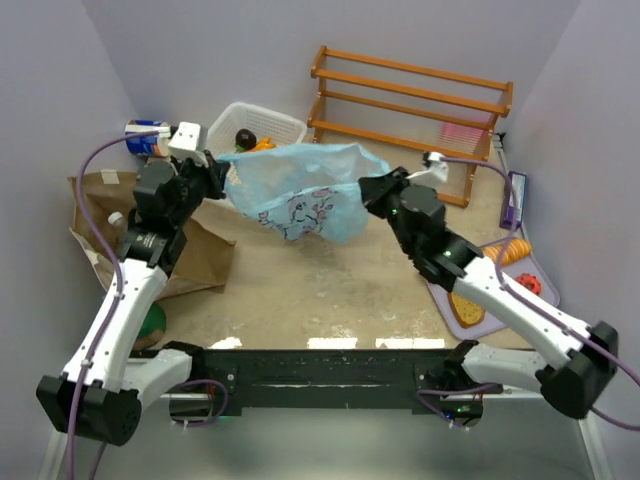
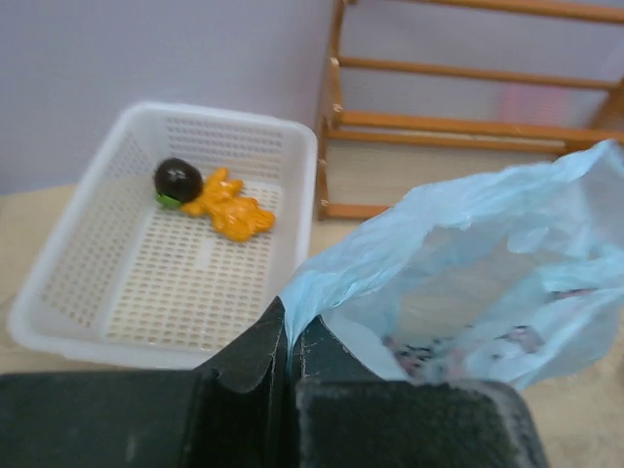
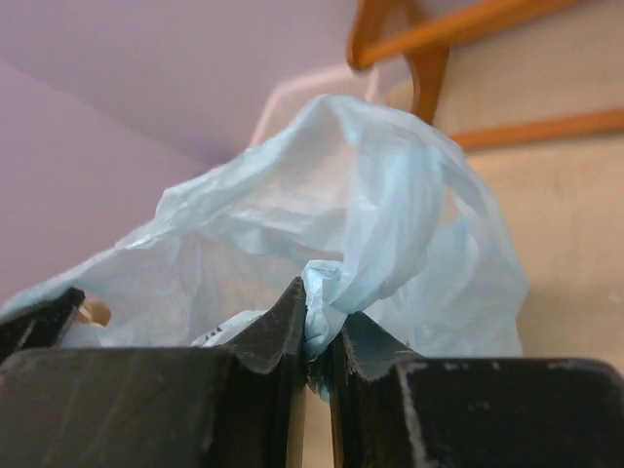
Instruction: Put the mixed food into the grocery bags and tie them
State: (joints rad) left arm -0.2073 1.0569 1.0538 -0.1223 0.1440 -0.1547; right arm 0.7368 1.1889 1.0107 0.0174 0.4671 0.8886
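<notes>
— Where is the thin, crinkly, light blue plastic bag [image 1: 300, 190]?
— Held above the far middle of the tabletop [image 1: 300, 290], stretched between both arms.
— And the grippers?
— The left gripper [image 1: 218, 172] and right gripper [image 1: 368, 192] each clamp a bunched edge of it.
</notes>
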